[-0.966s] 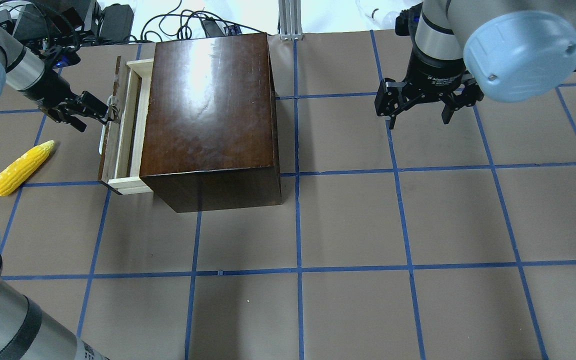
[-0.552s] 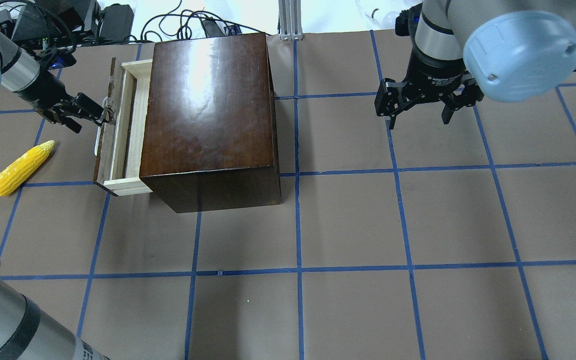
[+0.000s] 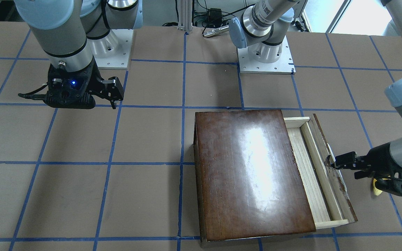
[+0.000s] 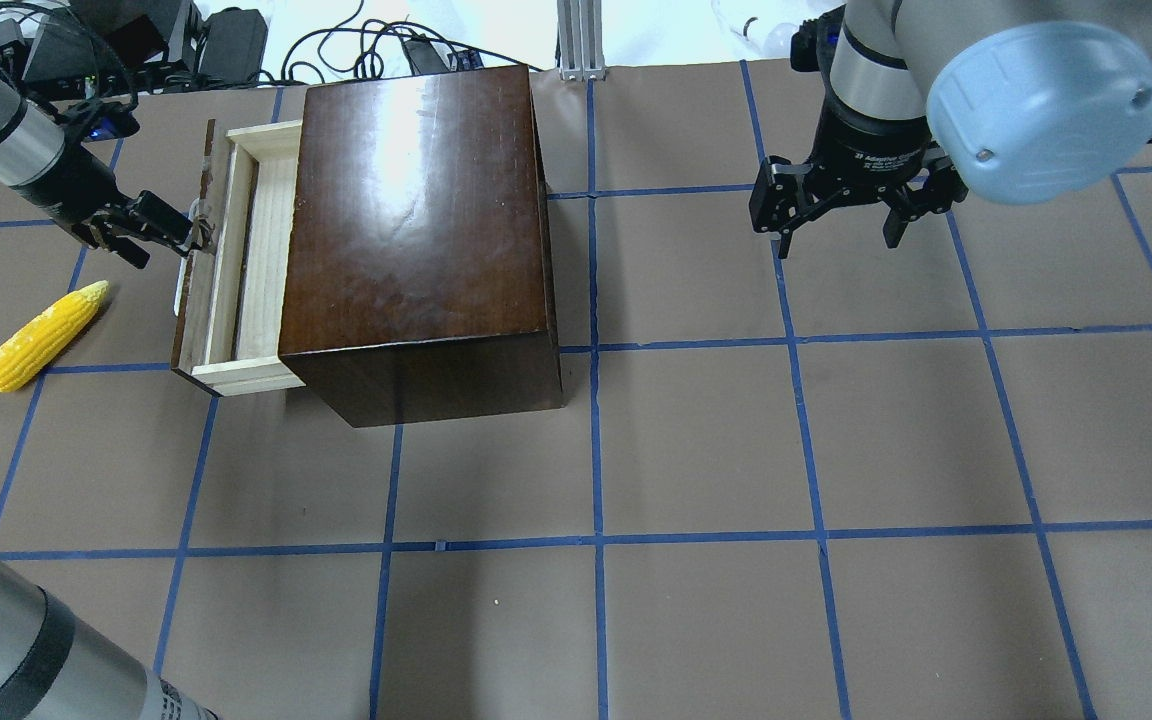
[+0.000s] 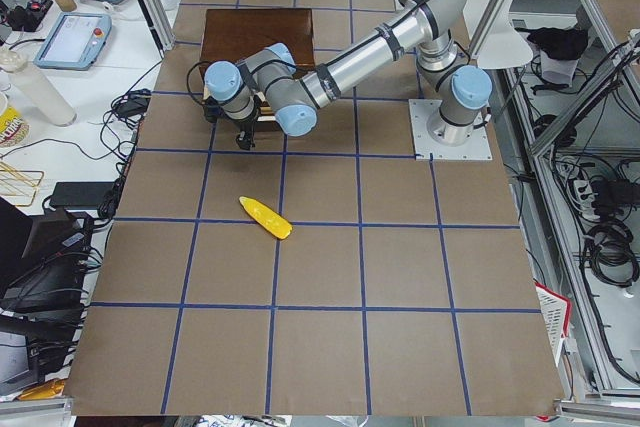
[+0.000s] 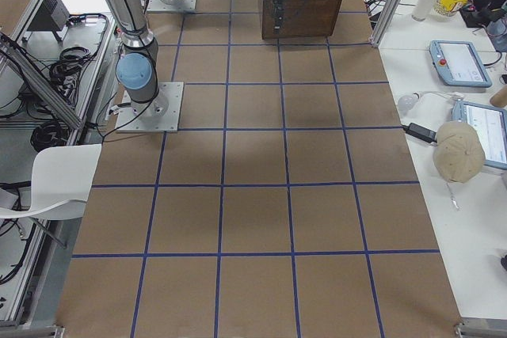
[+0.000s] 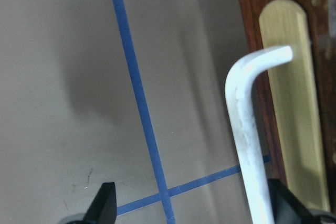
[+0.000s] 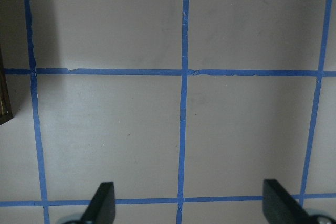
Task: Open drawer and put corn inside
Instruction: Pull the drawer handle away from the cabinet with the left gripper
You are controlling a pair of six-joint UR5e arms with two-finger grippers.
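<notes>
The dark-brown box point(image 4: 416, 220) stands at the back left, with its pale wood drawer point(image 4: 246, 260) pulled partly out to the left; the drawer also shows in the front-facing view point(image 3: 312, 170). My left gripper point(image 4: 191, 235) is at the drawer's front panel. In the left wrist view its fingers point(image 7: 107, 203) stand wide apart with the whitish handle point(image 7: 247, 129) between them, close to one finger. The yellow corn point(image 4: 44, 335) lies on the table left of the drawer, apart from it. My right gripper point(image 4: 841, 235) hangs open and empty over the table at the back right.
The table point(image 4: 696, 450) is brown paper with a blue tape grid. Cables and gear point(image 4: 136, 40) lie beyond the back edge. The arm bases point(image 3: 263, 52) stand at the robot's side of the table.
The drawer has slid further out to the left, and my left gripper has moved left with its handle. The corn and the right arm have not moved.
</notes>
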